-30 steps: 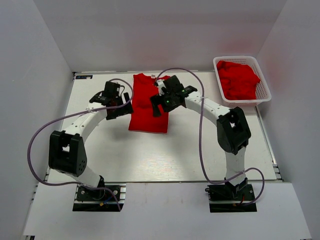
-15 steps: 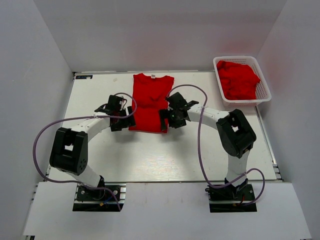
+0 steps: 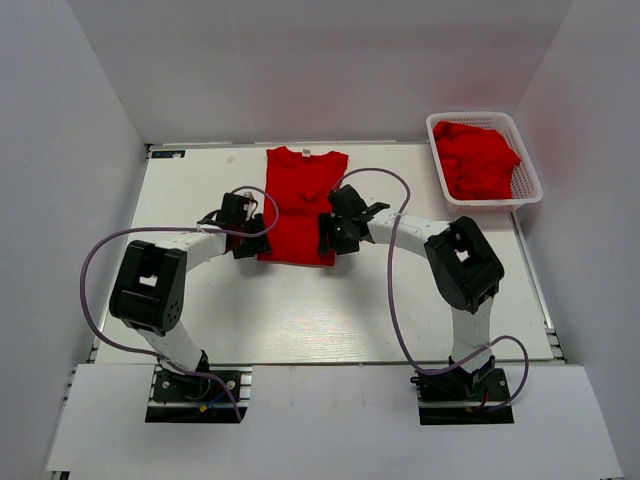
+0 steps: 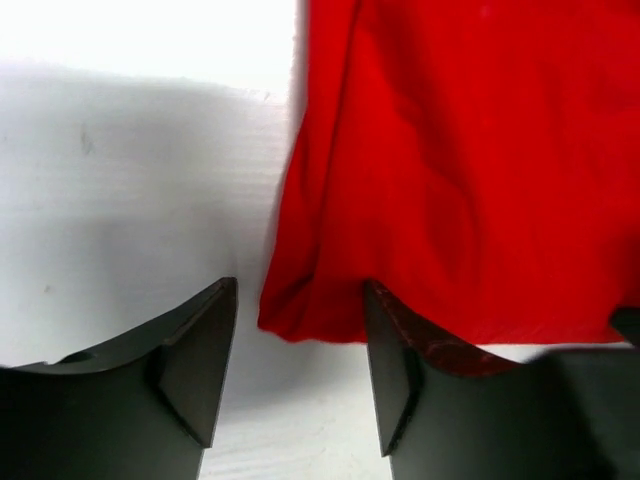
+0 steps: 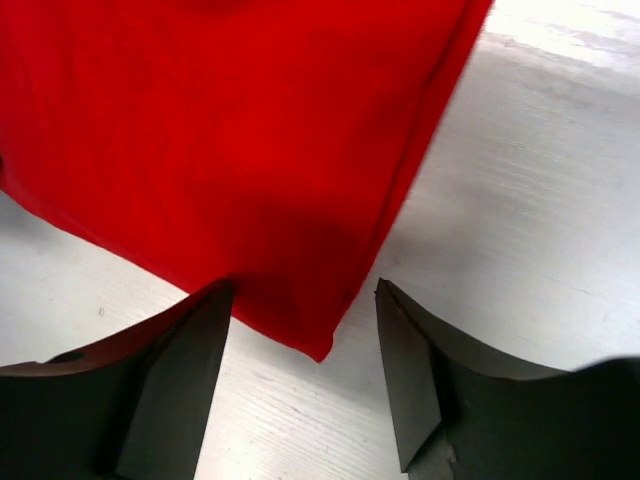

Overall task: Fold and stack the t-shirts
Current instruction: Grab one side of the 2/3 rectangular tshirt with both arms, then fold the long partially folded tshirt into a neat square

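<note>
The plain bright red cloth t-shirt [image 3: 300,200] lies flat on the white surface [image 3: 300,310] with the left pincer [image 4: 298,300] and right pincer [image 5: 305,290] spread wide astride its near hem corners, where a shallow closure may catch only one layer and skew the fold

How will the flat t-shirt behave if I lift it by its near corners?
Likely floppy: the flat t-shirt shows soft wrinkles and a rolled edge by the left gripper, so its middle should sag. Probably light, being thin cloth. Its sides look folded in, so layers might slip apart at the right gripper.
</note>
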